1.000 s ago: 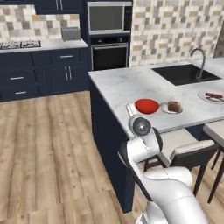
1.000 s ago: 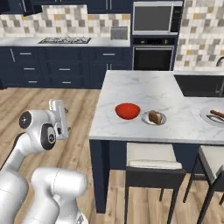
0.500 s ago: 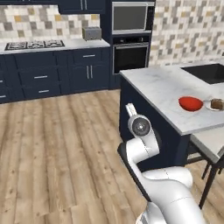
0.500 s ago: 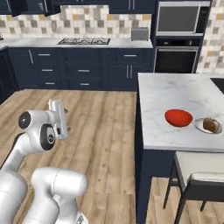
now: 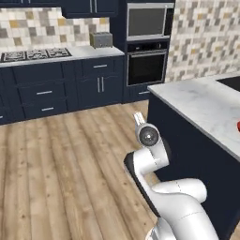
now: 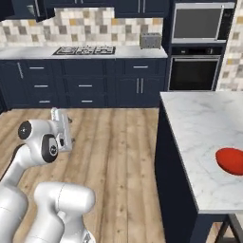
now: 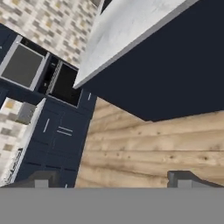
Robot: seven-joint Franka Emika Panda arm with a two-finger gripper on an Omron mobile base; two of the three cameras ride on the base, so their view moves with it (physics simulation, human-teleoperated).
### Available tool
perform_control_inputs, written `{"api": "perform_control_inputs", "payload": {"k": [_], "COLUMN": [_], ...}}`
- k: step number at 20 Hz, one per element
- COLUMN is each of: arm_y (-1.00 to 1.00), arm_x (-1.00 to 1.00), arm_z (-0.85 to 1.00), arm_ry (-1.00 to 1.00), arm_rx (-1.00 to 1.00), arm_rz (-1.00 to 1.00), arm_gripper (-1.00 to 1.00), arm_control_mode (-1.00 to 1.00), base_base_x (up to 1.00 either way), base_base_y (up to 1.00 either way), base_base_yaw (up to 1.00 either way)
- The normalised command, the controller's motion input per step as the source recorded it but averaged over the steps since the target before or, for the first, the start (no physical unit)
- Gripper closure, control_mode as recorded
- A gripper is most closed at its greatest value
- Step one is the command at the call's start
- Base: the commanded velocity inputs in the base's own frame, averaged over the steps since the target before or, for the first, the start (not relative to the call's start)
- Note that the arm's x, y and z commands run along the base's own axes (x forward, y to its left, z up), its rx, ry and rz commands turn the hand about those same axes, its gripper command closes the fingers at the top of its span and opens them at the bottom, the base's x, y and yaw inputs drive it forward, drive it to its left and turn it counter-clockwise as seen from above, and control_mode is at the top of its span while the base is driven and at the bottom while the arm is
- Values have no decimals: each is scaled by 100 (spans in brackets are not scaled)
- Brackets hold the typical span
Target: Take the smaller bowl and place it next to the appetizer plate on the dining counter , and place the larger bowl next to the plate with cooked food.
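Left base view: the arm is folded close to the base on the wooden floor, beside the dining bench (image 5: 206, 105), with a sliver of the smaller bowl (image 5: 238, 125) at the right edge.

Right base view: the smaller bowl (image 6: 231, 160) sits on the bench (image 6: 199, 128), apparently delivered; the larger bowl looks like the step in hand.

Hand view: the tool (image 7: 113, 179) is spread and carries nothing. Next, the base must reach that bowl.

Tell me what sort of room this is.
A home kitchen: a gas hob on a counter over navy cabinets, a built-in oven with a microwave above, and a marble dining counter.
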Motion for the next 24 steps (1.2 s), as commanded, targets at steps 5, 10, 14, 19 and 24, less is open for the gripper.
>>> {"api": "perform_control_inputs", "payload": {"k": [5,10,14,19,24], "arm_y": [0,0,0,0,0], "arm_x": [0,0,0,0,0], "arm_z": [0,0,0,0,0], "arm_ry": [0,0,0,0,0], "arm_rx": [0,0,0,0,0], "arm_rz": [0,0,0,0,0], "arm_gripper": [-100,-100,-100,-100,-100], "arm_control_mode": [100,100,100,100,100], "base_base_x": [100,100,100,100,100], "base_base_y": [100,100,100,100,100], "base_base_yaw": [-6,1,5,3,1]}}
